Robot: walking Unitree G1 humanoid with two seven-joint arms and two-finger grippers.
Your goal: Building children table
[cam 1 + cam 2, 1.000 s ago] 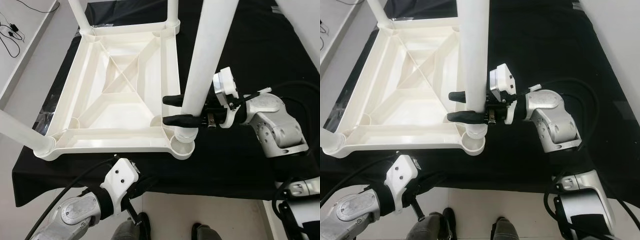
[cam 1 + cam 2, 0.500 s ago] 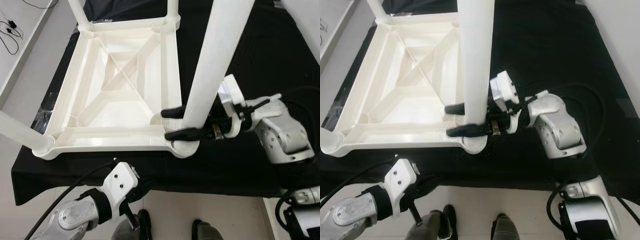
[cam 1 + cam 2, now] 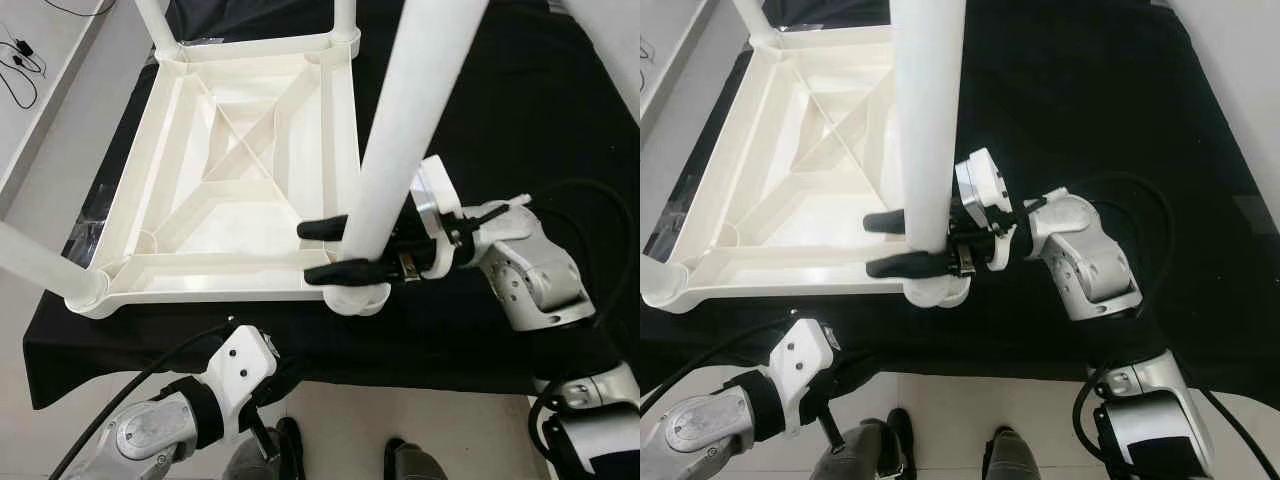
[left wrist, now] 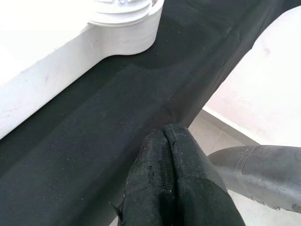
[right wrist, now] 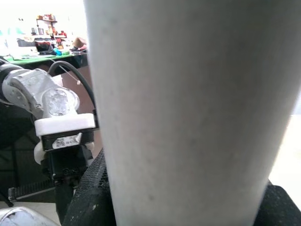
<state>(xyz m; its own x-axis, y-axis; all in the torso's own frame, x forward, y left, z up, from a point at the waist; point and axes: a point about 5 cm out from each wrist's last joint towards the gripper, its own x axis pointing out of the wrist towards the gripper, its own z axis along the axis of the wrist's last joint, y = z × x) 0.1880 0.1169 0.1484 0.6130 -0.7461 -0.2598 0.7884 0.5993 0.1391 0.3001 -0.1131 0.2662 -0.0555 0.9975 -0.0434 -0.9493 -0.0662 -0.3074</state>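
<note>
Left eye view, from the left: left gripper (image 3: 262, 432) hangs above the black table's near edge, fingers pressed together, empty. Upturned white tabletop (image 3: 240, 170) lies there. Right gripper (image 3: 328, 248) clamps the leg (image 3: 400, 140) above its near corner socket (image 3: 355, 296); leaning, it could jam or slip out.

The two head eyes looked steeply down from above at the same upturned white table (image 3: 240, 170) on the black-draped tabletop (image 3: 520, 90), the right eye set slightly rightward. The right wrist camera sat hard against a white leg (image 5: 188, 113). The left wrist camera faced along the tabletop's near edge, close to a corner socket (image 4: 124, 21).
</note>
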